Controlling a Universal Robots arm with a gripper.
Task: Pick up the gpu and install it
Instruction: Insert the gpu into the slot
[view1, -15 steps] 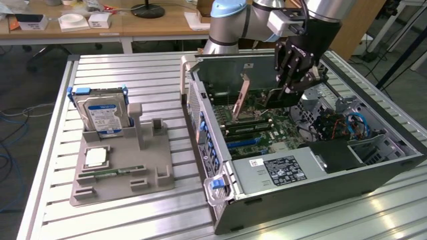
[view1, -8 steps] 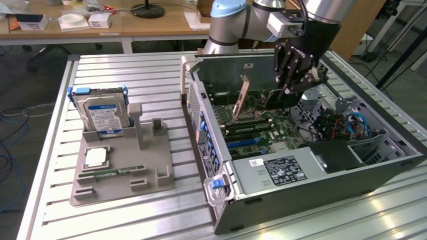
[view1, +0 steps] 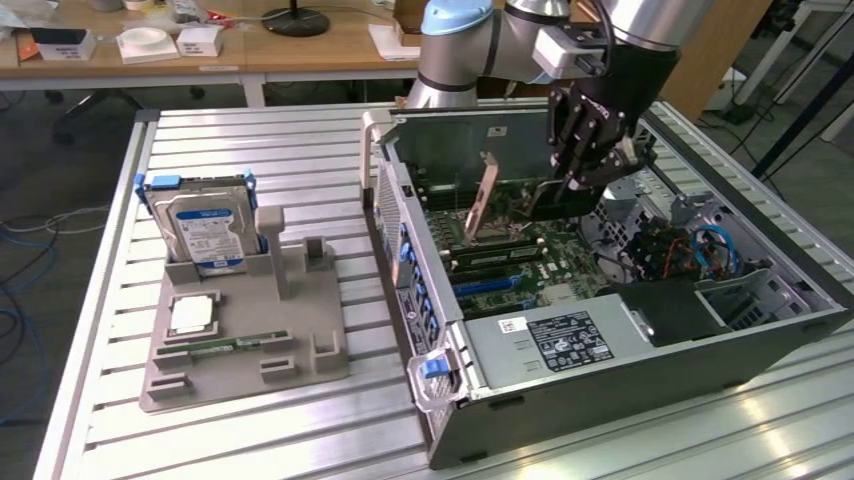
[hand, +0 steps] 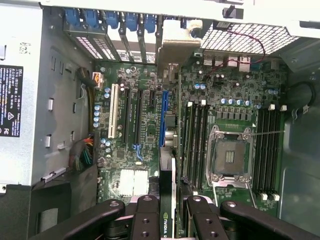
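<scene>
Inside the open computer case (view1: 561, 420), which lies on its side toward the bench's (view1: 107, 300) edge at the exterior view's right, the gripper (hand: 172, 202) is seen closed narrowly on the gpu (hand: 173, 172). The card is held on edge between the two fingers (hand: 147, 212). Little more than its thin rim and a strip of green-lettered label is therefore shown in the wrist view, and its faces cannot be made out.

Its grey end bracket (hand: 176, 47) is turned toward the case's rear wall, beside the row of blue latches (hand: 107, 20). The card is lined up just beside the blue slot (hand: 163, 117) on the motherboard (hand: 235, 95), between that slot and the black memory slots (hand: 197, 135). Whether its lower edge touches the board cannot be told, since that edge is hidden behind the card itself. The processor socket (hand: 227, 155) is seen beyond the memory slots.

In the exterior view the fingertips are lost against the dark wrist housing (view1: 621, 90) and the shadowed interior. In the wrist view the fingers' roots are cut off by the frame.

Near the bench's edge at the exterior view's left a grey fixture (view1: 254, 350) is set. A silver hard drive (view1: 207, 235) is stood upright at its far end, and a green memory stick (view1: 220, 346) is laid flat toward its near end.
</scene>
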